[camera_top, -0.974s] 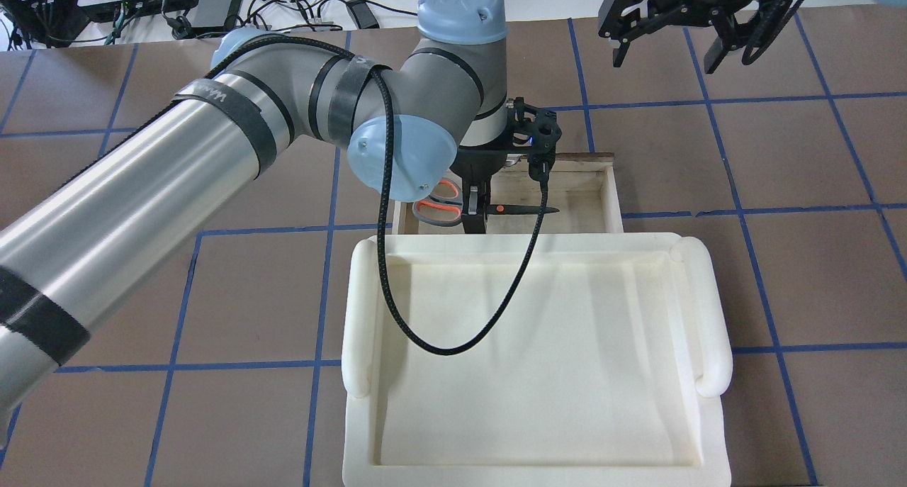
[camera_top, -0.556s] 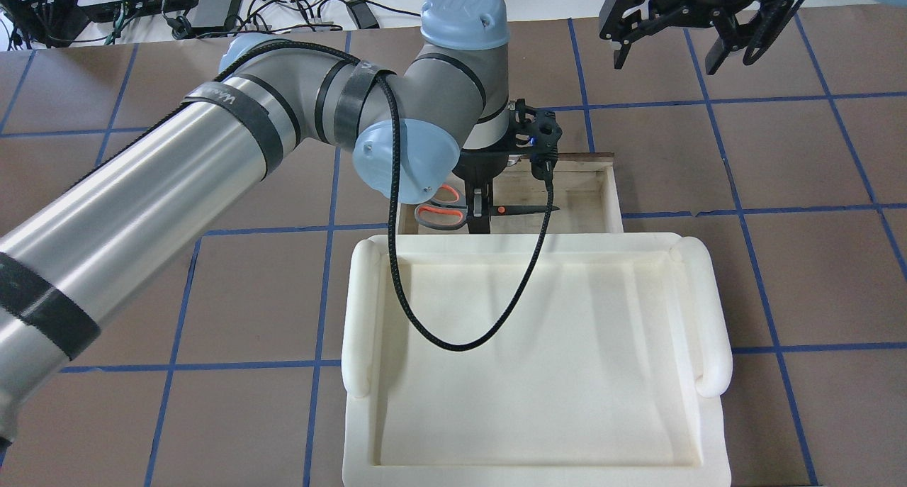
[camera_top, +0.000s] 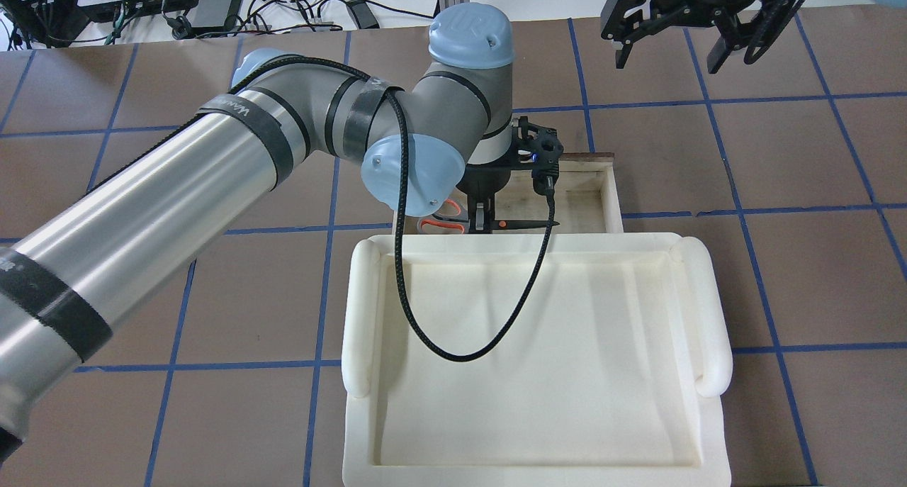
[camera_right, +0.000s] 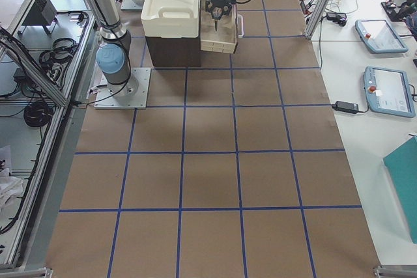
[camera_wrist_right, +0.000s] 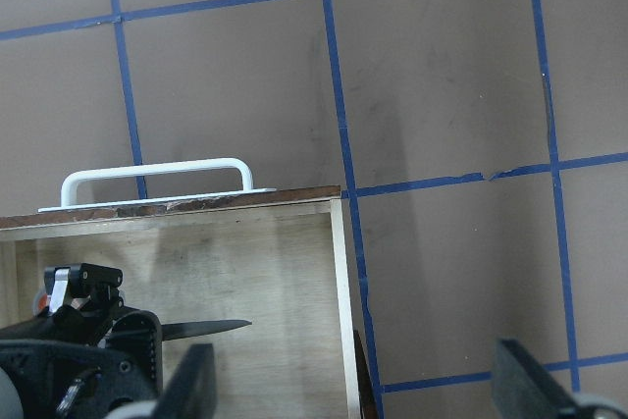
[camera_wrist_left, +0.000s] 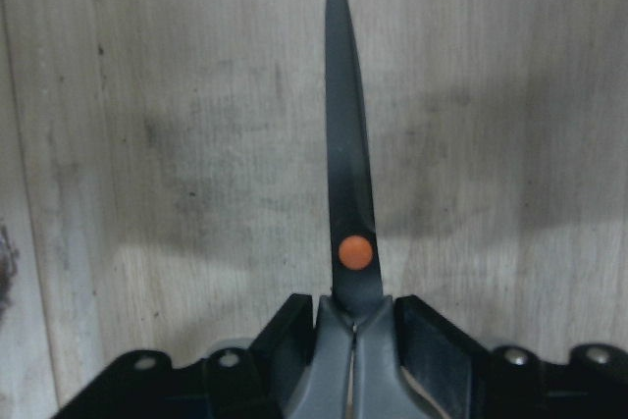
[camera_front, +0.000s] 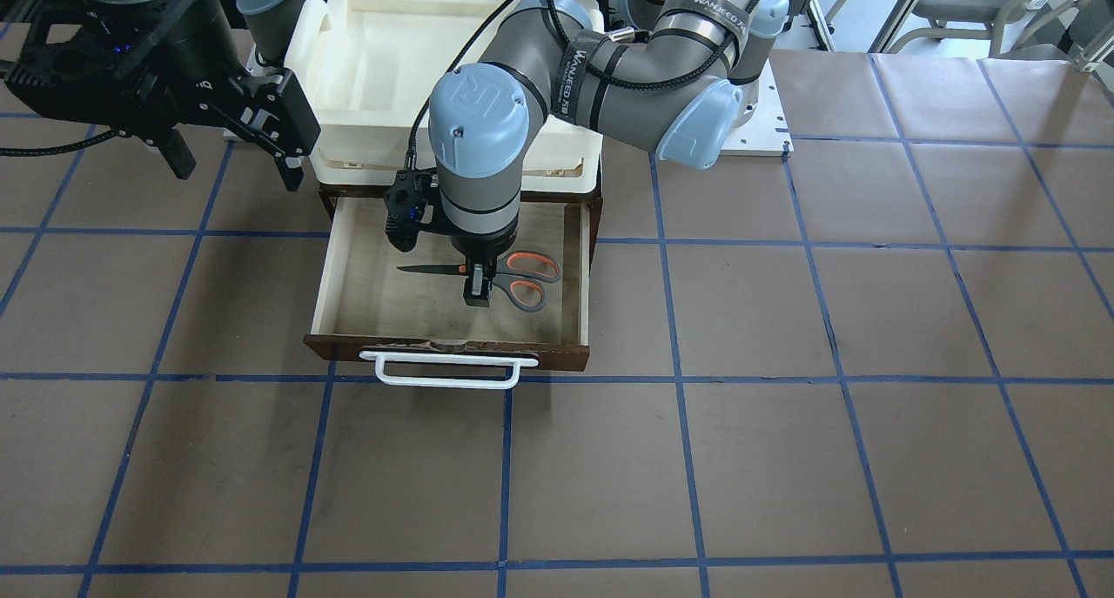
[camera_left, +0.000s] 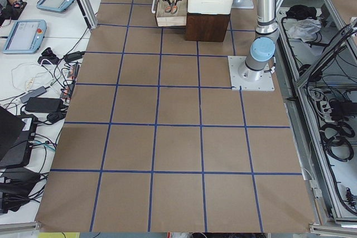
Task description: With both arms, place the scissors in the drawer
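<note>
Release height is our main worry: the left gripper [camera_wrist_left: 351,331] pinches the scissors [camera_wrist_left: 350,213] just behind the orange pivot, low inside the open drawer [camera_front: 579,267], and we cannot tell whether the blades touch the plywood. Let go too high and they could clatter or skid. The right gripper [camera_top: 669,51] hangs spread, just right of the drawer. Pushing the white bar handle [camera_front: 435,383] early would jam the drawer front against the left wrist.

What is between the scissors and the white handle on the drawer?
From the scissors toward the handle there is only bare wooden drawer floor, then the dark front board carrying the handle. The front-facing view shows this.
</note>
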### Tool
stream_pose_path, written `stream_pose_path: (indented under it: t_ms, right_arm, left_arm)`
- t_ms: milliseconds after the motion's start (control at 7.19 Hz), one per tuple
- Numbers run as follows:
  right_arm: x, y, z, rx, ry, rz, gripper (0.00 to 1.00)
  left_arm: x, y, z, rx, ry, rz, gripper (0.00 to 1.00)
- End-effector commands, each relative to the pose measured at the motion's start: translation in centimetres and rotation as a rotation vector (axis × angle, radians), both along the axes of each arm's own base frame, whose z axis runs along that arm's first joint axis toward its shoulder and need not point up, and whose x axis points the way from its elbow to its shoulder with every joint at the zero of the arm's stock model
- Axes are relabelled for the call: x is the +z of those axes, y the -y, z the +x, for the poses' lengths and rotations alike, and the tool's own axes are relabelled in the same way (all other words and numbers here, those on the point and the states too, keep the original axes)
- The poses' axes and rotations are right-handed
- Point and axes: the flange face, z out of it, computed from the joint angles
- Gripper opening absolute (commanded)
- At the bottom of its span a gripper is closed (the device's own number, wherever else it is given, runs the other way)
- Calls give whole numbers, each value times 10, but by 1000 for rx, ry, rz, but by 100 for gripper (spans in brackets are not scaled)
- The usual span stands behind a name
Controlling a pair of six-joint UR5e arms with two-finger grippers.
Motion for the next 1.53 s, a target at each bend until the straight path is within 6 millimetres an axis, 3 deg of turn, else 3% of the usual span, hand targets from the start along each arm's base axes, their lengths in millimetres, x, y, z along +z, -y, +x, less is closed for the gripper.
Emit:
stream_pose_path:
  t_ms: [0, 139, 278, 556, 834, 1113, 1252, 1391]
  right_arm:
    - [3, -4, 1, 1, 7, -2, 100]
    - [4, -5, 0, 0, -1, 1, 100]
    - [3, -5, 0, 1, 4, 4, 100]
    - [4, -8, 2, 6, 11, 1, 100]
    - [2, -14, 5, 63, 33, 6, 100]
    - [-13, -21, 5, 133, 20, 32, 100]
    - [-21, -22, 5, 133, 27, 42, 100]
    - [-23, -22, 5, 134, 20, 46, 100]
  left_arm:
    - [-5, -3, 0, 1, 0, 6, 11]
    - [-6, -4, 0, 9, -1, 9, 13]
    - [-6, -4, -1, 3, -2, 8, 23]
    - [-6, -5, -1, 3, -3, 10, 83]
    - [-6, -6, 0, 10, -5, 7, 92]
    - [21, -6, 1, 8, -39, -56, 92]
    - [49, -5, 4, 15, -57, -99, 92]
    - [94, 1, 15, 44, -68, -150, 92]
